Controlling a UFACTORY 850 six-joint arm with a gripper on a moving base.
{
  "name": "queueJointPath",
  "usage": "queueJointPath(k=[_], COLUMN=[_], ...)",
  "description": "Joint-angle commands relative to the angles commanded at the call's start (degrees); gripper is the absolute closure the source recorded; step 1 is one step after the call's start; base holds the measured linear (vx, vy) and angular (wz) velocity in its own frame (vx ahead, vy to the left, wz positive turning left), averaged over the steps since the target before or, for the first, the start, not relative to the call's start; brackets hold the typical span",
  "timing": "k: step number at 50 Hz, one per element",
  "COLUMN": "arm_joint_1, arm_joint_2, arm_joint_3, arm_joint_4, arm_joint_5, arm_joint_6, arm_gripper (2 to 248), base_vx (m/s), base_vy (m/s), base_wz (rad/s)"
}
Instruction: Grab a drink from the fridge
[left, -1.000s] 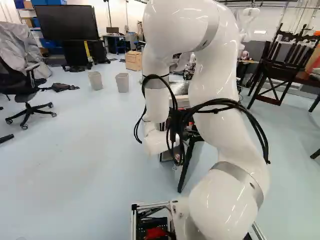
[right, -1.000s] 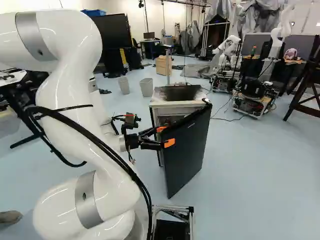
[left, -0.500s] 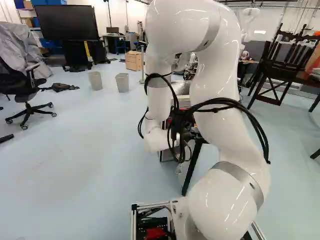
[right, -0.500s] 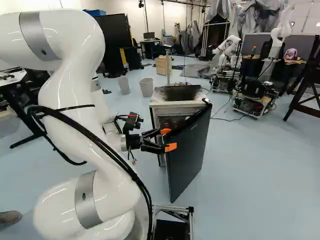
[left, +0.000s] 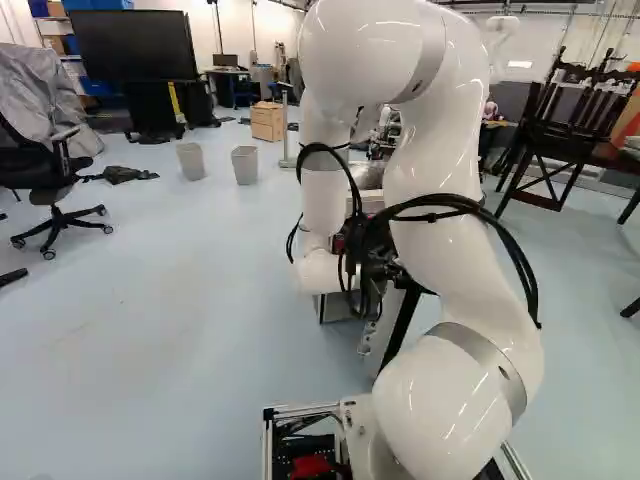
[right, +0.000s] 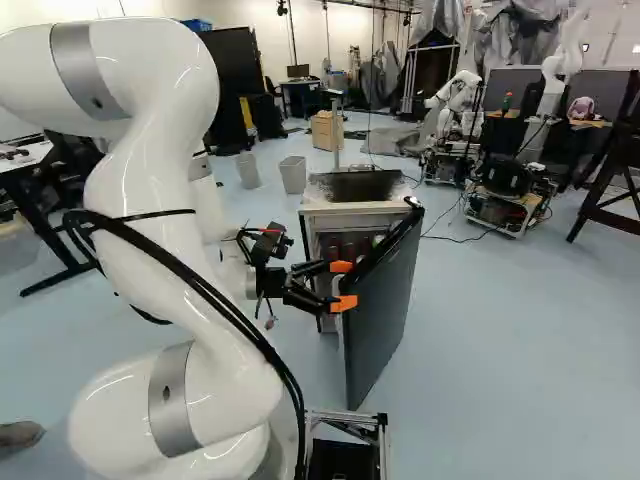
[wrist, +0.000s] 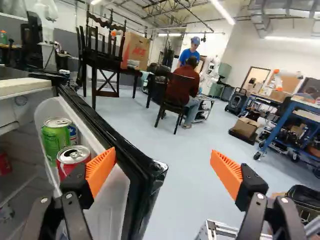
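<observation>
The gripper (right: 343, 285) is at the inner side of the black fridge door (right: 385, 310), which stands ajar from the white fridge (right: 352, 212). In the wrist view the gripper (wrist: 164, 172) is wide open with nothing gripped. One orange finger overlaps the door's white inner shelf (wrist: 112, 192); the other is out past the door's edge, with a gap to it. That shelf holds a green can (wrist: 55, 142) and a red can (wrist: 72, 158), close beside the first finger. Part of a blue can (wrist: 73, 134) shows behind them. Another red can (wrist: 4, 164) lies inside the fridge.
The door's black edge (wrist: 131, 159) runs between the fingers. Beyond the fridge stand two grey bins (right: 293, 175) and another robot (right: 460, 100). A dark chair (wrist: 172, 95) with a seated person is farther off.
The fridge door has swung wider open, showing more of the interior. The arm has moved rightward with the gripper along the door's inner side. The base has not moved.
</observation>
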Motion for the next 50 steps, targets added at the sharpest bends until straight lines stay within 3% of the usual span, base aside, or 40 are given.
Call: queueJointPath(k=[32, 50], arm_joint_1=[-7.44, -11.87], arm_joint_2=[0.13, 0.14], arm_joint_3=[-3.68, -6.04], arm_joint_4=[6.14, 7.18], arm_joint_5=[0.0, 0.0], arm_joint_6=[0.0, 0.0], arm_gripper=[3, 3], base_vx=[0.0, 0.0], base_vy=[0.0, 0.0], base_wz=[0.0, 0.0])
